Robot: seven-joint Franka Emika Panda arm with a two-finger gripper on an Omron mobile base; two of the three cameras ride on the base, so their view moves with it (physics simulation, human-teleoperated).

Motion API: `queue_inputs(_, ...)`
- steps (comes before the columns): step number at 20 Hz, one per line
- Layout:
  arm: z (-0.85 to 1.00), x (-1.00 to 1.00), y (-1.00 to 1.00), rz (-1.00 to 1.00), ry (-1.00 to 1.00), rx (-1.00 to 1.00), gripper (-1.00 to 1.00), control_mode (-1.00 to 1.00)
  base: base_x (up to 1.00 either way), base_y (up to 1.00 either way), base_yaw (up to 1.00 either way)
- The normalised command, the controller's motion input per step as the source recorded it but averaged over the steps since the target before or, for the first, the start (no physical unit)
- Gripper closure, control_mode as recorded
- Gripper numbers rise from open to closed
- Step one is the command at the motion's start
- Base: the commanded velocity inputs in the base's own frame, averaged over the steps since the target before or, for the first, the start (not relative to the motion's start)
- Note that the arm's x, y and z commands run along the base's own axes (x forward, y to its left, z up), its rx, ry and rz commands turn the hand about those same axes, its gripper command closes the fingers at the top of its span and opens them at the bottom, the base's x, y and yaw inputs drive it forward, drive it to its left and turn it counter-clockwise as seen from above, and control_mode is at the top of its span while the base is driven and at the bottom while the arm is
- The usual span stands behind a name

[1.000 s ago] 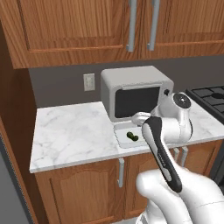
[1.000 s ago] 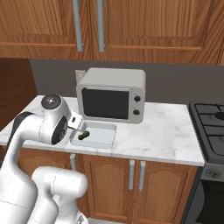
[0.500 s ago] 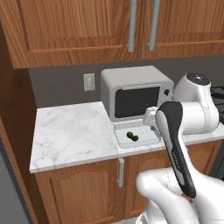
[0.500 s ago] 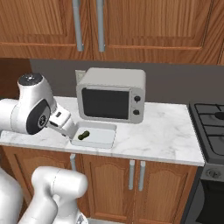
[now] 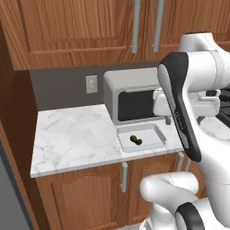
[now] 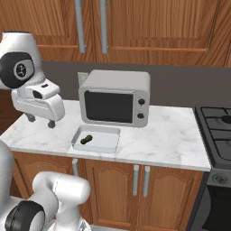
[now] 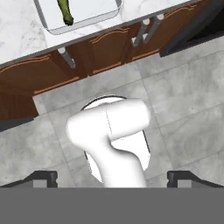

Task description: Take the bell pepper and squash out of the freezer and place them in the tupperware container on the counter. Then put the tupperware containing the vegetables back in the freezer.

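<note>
Your hand view looks down past the surface (image 7: pixel 26 30) edge to the grey tile floor (image 7: pixel 183 109) and brown cabinet doors (image 7: pixel 105 52); the base views give you the toaster oven (image 6: pixel 116 98) and, on the right one, the black stove (image 6: pixel 219 131). Tupperware container (image 6: pixel 97 139) sits just in front of the oven, the squash (image 6: pixel 86 139) lying inside it. Jaws (image 6: pixel 39 120) wide open, holding nothing, raised off the surface, beside the tray and apart from the squash.
</note>
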Motion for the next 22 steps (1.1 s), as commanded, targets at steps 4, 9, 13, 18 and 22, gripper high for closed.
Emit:
queue_inputs(4, 0.0, -0.91, -0.01, 0.0, 0.0, -0.02, -1.0, -1.0, 0.0, 0.0, 0.0)
queue_inputs(9, -0.1, -0.59, -0.14, 0.03, -0.03, 0.0, -1.0, -1.0, 0.0, 0.0, 0.0)
queue_inputs(13, -0.01, -0.14, -0.03, 0.01, 0.0, 0.01, -1.0, -1.0, 0.0, 0.0, 0.0)
queue_inputs(18, 0.0, 0.0, 0.0, 0.0, 0.0, 0.01, -1.0, 1.0, -0.13, 0.14, 0.0)
queue_inputs(22, 0.0, 0.0, 0.0, 0.0, 0.0, 0.0, -1.0, 1.0, -0.33, 0.94, 0.0)
